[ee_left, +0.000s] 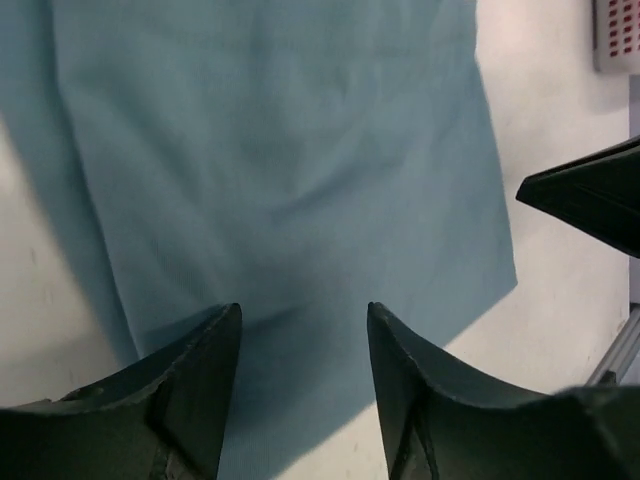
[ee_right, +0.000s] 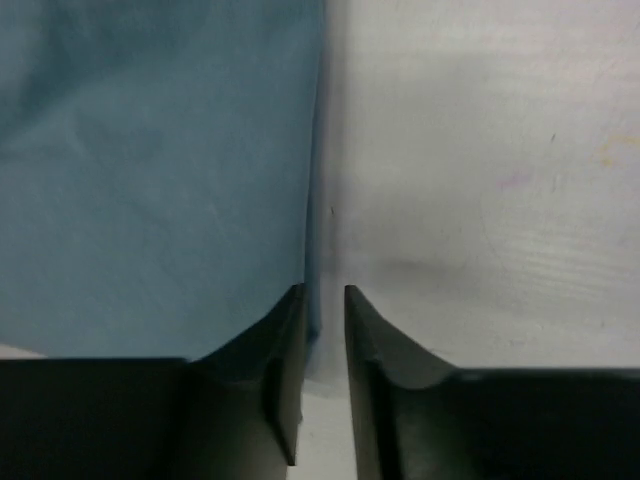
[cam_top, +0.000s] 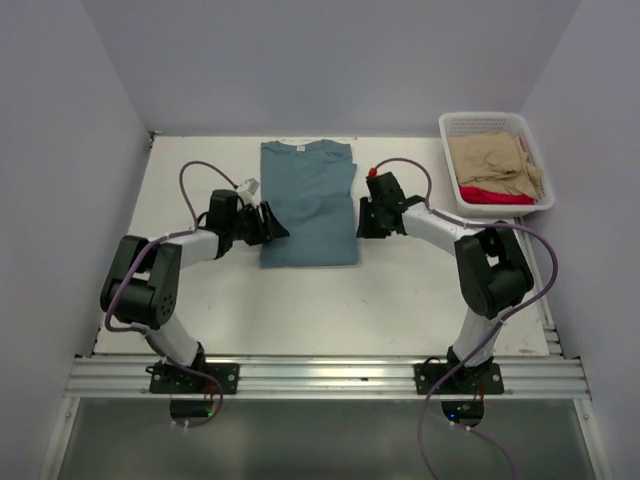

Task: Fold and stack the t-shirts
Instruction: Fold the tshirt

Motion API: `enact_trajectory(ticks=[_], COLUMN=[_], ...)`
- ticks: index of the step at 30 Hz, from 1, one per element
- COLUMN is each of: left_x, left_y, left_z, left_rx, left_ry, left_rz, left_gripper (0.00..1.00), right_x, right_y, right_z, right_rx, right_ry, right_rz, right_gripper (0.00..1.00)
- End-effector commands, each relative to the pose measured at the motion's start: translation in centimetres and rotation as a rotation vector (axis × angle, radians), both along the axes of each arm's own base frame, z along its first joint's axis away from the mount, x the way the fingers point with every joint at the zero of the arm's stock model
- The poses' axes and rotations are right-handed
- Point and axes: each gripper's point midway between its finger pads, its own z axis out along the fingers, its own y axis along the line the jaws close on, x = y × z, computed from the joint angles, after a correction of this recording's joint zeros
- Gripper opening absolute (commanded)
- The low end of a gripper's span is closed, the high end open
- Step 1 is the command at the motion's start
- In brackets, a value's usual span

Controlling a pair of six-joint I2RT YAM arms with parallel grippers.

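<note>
Right pincer (ee_right: pixel 324 292) is squeezed almost together right on the right edge of the teal shirt (cam_top: pixel 310 205), but it isn't nipping the cloth there. Left pincer (ee_left: pixel 302 315) is half spread over the left edge, with cloth under and between the fingers, but nothing's pinched as far as I can see.

So the shirt sits between the two, inward from each, and both arms are about equally close. It's flat on the worktop (cam_top: pixel 300 300) as a tall rectangle, long axis running away from the bases, collar at the far end.

My guess is both pincers have to close before any fold goes along that axis.

Tan shirt (cam_top: pixel 490 160) and red shirt (cam_top: pixel 495 196) are in the basket (cam_top: pixel 480 117) at the far right, well apart, nearer the right arm.
</note>
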Motion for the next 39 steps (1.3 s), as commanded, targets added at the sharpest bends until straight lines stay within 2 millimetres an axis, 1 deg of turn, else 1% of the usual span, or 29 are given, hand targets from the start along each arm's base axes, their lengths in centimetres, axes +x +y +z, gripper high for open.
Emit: enact_trajectory(ticks=[1, 2, 3, 5, 6, 8, 10, 13, 14, 16, 17, 19, 20, 24, 26, 27, 29, 31, 33, 34, 35, 36, 37, 38, 39], left_x=[-3.2, -4.2, -5.0, -6.7, -7.1, -7.8, -8.1, -8.3, -8.7, -8.8, -9.2, -9.4, -9.8, -10.2, -9.9, -10.2, -9.7, -10.0, -9.9, -9.6, -10.0, -9.6, -9.4, -9.3, -9.0], left_y=[0.8, 1.7, 2.0, 2.7, 2.7, 3.0, 3.1, 2.9, 2.9, 2.7, 2.8, 2.9, 3.2, 3.6, 4.1, 4.6, 5.9, 6.5, 6.8, 6.6, 6.2, 5.8, 5.5, 5.3, 5.1], left_z=[1.2, 1.0, 0.7, 0.4, 0.6, 0.6, 0.4, -0.6, -1.3, -1.8, -2.6, -3.2, -4.0, -5.0, -5.0, -5.2, -4.7, -4.6, -5.1, -5.3, -6.2, -6.1, -6.5, -6.6, -6.4], left_rx=[0.004, 0.040, 0.055, 0.073, 0.068, 0.066, 0.070, 0.066, 0.061, 0.051, 0.057, 0.060, 0.075, 0.094, 0.118, 0.143, 0.200, 0.226, 0.237, 0.234, 0.225, 0.210, 0.202, 0.194, 0.180], left_ry=[-0.019, -0.024, -0.016, -0.004, -0.006, -0.012, -0.014, 0.011, 0.034, 0.037, 0.060, 0.070, 0.087, 0.115, 0.107, 0.125, 0.098, 0.102, 0.106, 0.112, 0.150, 0.136, 0.152, 0.159, 0.147], left_rz=[0.010, 0.032, 0.036, 0.049, 0.049, 0.061, 0.062, 0.051, 0.049, 0.047, 0.049, 0.048, 0.058, 0.074, 0.098, 0.119, 0.175, 0.192, 0.204, 0.202, 0.173, 0.162, 0.156, 0.157, 0.152], left_gripper=[0.58, 0.64, 0.67, 0.72, 0.73, 0.76, 0.77, 0.78, 0.78, 0.78, 0.78, 0.78, 0.78, 0.78, 0.78, 0.78, 0.79, 0.79, 0.79, 0.76, 0.74, 0.70, 0.61, 0.55, 0.49], right_x=[-1.7, -2.3, -3.4, -4.2, -4.9, -5.4, -6.0, -6.5, -6.6, -6.8, -6.9, -7.2, -7.4, -7.5, -7.5, -7.4, -7.5, -7.5, -7.4, -7.4, -7.4, -7.4, -7.4, -7.5, -7.6], right_y=[2.0, 2.1, 1.9, 1.8, 1.6, 1.7, 1.7, 2.2, 2.3, 2.5, 2.7, 2.8, 2.7, 2.8, 2.8, 2.8, 2.8, 2.9, 3.0, 3.1, 3.1, 3.1, 3.1, 3.1, 3.0], right_z=[2.2, 2.4, 1.5, 1.1, 0.8, 0.3, -0.6, -1.6, -1.9, -2.7, -2.9, -3.5, -3.9, -4.6, -4.8, -5.0, -5.3, -5.4, -5.7, -5.8, -5.8, -5.9, -6.1, -6.2, -6.2], right_rx=[0.165, 0.179, 0.182, 0.191, 0.194, 0.204, 0.211, 0.239, 0.247, 0.265, 0.275, 0.286, 0.287, 0.292, 0.289, 0.287, 0.288, 0.291, 0.292, 0.297, 0.299, 0.298, 0.297, 0.295, 0.296], right_ry=[-0.031, -0.030, 0.000, 0.010, 0.024, 0.037, 0.057, 0.092, 0.101, 0.115, 0.123, 0.137, 0.149, 0.156, 0.161, 0.164, 0.171, 0.170, 0.174, 0.176, 0.177, 0.178, 0.181, 0.185, 0.187], right_rz=[0.062, 0.073, 0.082, 0.091, 0.096, 0.103, 0.101, 0.106, 0.104, 0.094, 0.095, 0.091, 0.090, 0.084, 0.084, 0.081, 0.083, 0.083, 0.081, 0.083, 0.084, 0.084, 0.084, 0.084, 0.083], right_gripper=[0.30, 0.41, 0.58, 0.66, 0.70, 0.70, 0.70, 0.68, 0.67, 0.65, 0.63, 0.62, 0.61, 0.60, 0.59, 0.58, 0.56, 0.54, 0.45, 0.41, 0.32, 0.26, 0.20, 0.09, 0.04])
